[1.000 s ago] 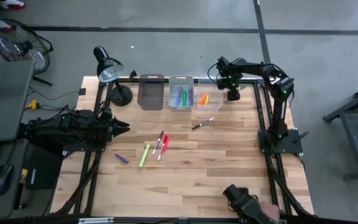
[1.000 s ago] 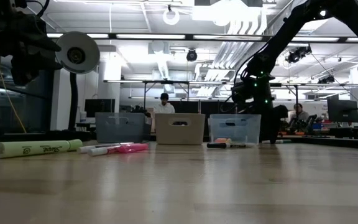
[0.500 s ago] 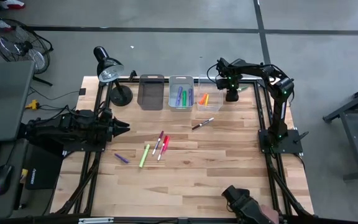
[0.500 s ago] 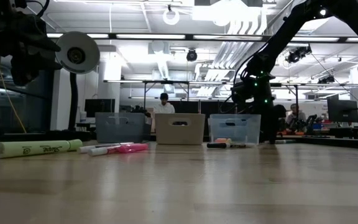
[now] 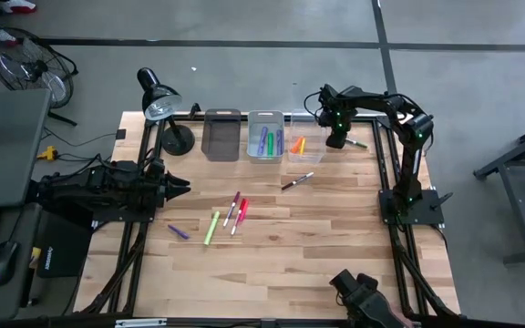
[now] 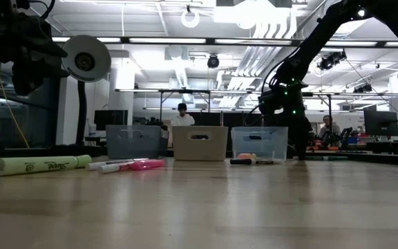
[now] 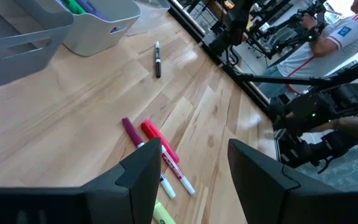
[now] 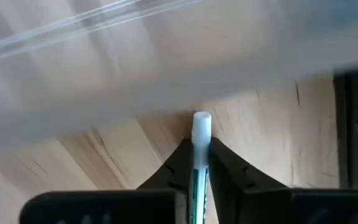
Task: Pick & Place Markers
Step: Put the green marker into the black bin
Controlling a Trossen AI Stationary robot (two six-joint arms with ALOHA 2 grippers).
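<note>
Right wrist view shows the right gripper (image 8: 196, 163) pinched on a green marker (image 8: 199, 155) at the table's one-o'clock corner beside the clear bin (image 5: 301, 146), so lift straight up before swinging over the rim; the left gripper (image 7: 188, 169) waits with its fingers spread apart.

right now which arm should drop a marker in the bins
Right. Its end effector is already shut on a green marker next to the clear bin; the left end effector is open, far from it.

no readable text, faint unreadable print on the lime highlighter (image 6: 36, 164) in the low view
</note>
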